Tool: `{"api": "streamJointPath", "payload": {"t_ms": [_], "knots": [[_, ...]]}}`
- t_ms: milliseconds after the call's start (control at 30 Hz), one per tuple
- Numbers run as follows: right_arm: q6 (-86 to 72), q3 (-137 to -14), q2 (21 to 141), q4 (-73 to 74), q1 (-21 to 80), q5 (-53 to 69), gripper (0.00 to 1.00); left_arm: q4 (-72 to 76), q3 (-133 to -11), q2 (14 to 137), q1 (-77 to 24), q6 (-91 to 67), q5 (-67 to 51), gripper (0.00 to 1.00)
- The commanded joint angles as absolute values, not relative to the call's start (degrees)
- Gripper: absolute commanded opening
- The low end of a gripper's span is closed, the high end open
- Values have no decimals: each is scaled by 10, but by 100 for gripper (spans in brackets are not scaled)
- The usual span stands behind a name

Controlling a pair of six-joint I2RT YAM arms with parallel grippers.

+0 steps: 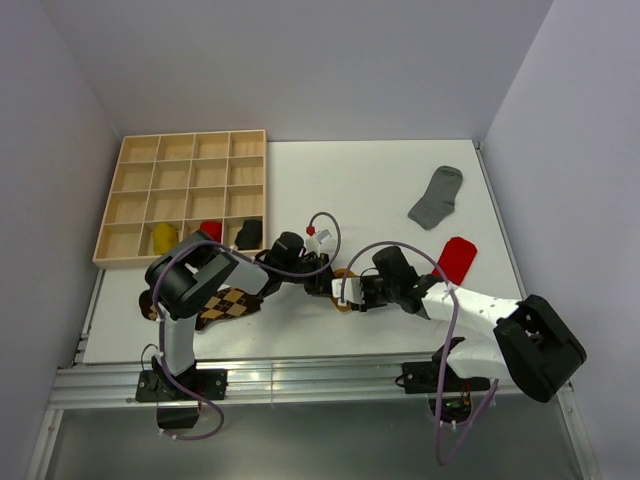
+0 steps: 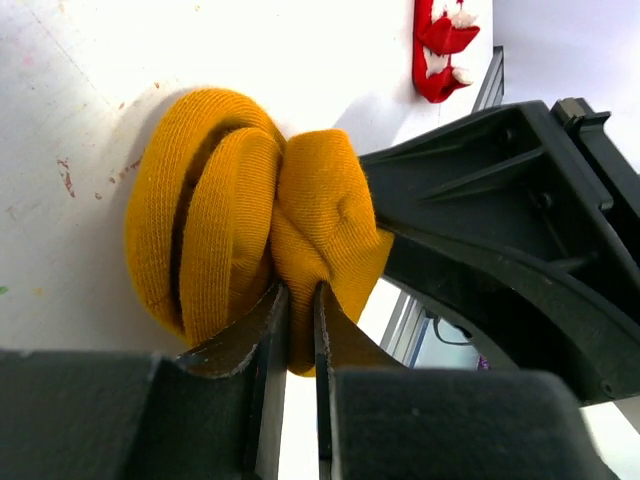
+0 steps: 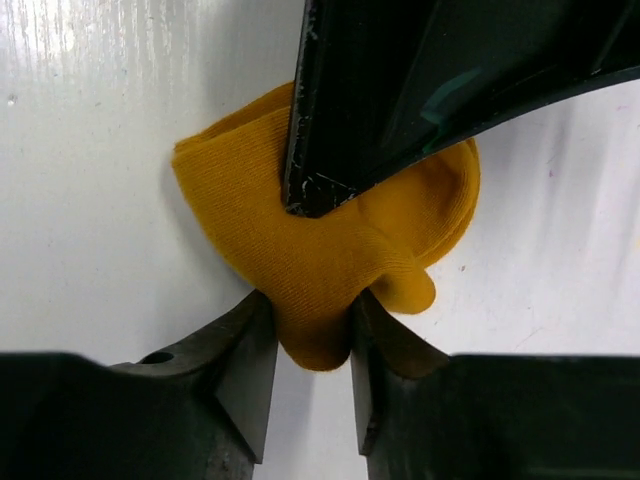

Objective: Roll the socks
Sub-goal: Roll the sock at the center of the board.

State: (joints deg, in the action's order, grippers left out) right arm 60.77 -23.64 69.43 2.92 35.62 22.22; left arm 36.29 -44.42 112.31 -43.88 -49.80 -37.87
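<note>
The mustard sock [image 3: 300, 230] lies bunched on the bench [image 1: 360, 190], about mid-width and toward the near edge, caught between both arms. The left hand [image 2: 300, 300] is pressed nearly together, pinching a fold at one side of the sock. The right hand [image 3: 308, 310] pinches a hanging lobe at the opposite side, its fingers touching the cloth on both sides. The two hands sit very close, and a left finger crosses over the sock in the right wrist view, so little room is left between them.

Beyond the sock, open white bench stretches toward the far wall. The grey sock [image 1: 437, 197] lies flat near the far right edge. The red sock [image 1: 457, 258] is just beside the right arm, short of the right edge. The argyle sock [image 1: 228, 303] lies at the near left, partly under the left arm, close to the near edge. The tray [image 1: 190, 134] sits in the far left corner, its near row holding a yellow bundle [image 1: 164, 237], a red bundle [image 1: 211, 231] and a dark bundle [image 1: 248, 234]
</note>
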Motion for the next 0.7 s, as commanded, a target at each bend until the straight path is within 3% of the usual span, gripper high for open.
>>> {"api": "streamJointPath", "payload": {"t_ms": [0,100,333,400,667], "knots": [[603,-276,715,82,364,239,36,228,-432,1155,-442,-435,-349,0],[609,-304,717,145,364,243,30,197,-445,1139,-442,-414,-327,5],[613,-345,709,265,362,194,29,193,-438,1055,-442,-404,-215,36],[613,-350,714,302,359,188,29,192,-433,1041,-442,-402,-192,40],[597,-418,812,396,326,212,31,240,-360,923,-443,-409,-64,44]]}}
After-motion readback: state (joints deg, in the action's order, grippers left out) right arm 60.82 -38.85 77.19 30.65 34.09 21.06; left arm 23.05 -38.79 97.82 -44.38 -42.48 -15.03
